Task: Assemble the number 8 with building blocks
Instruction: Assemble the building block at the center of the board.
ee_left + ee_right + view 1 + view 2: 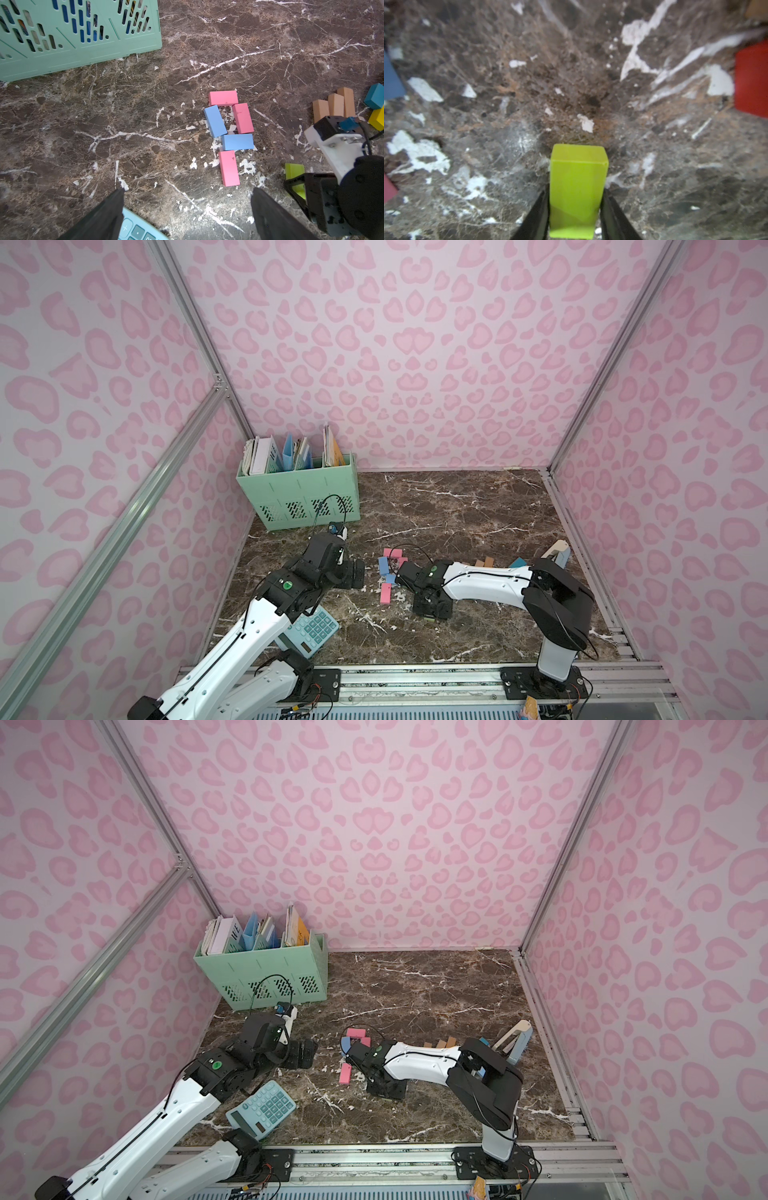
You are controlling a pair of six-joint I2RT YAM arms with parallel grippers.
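Five building blocks lie flat in a partial figure: a pink block [223,97] on top, a pink one [243,118] and a blue one [215,121] as sides, a blue crossbar [237,141], and a pink block [229,168] below. My right gripper [575,189] is shut on a lime-green block [578,166], low over the table beside that lower pink block; the green block [294,170] also shows in the left wrist view. My left gripper [188,191] hangs open and empty, left of the figure. In both top views the right gripper [430,612] [384,1090] points down.
Bare-wood blocks [335,104], a teal block [375,95] and a yellow block [377,119] stand to the right; a red block [751,79] lies near the right gripper. A light-blue calculator [311,630] lies front left, a mint file basket [299,493] back left, a stapler-like object [557,553] far right.
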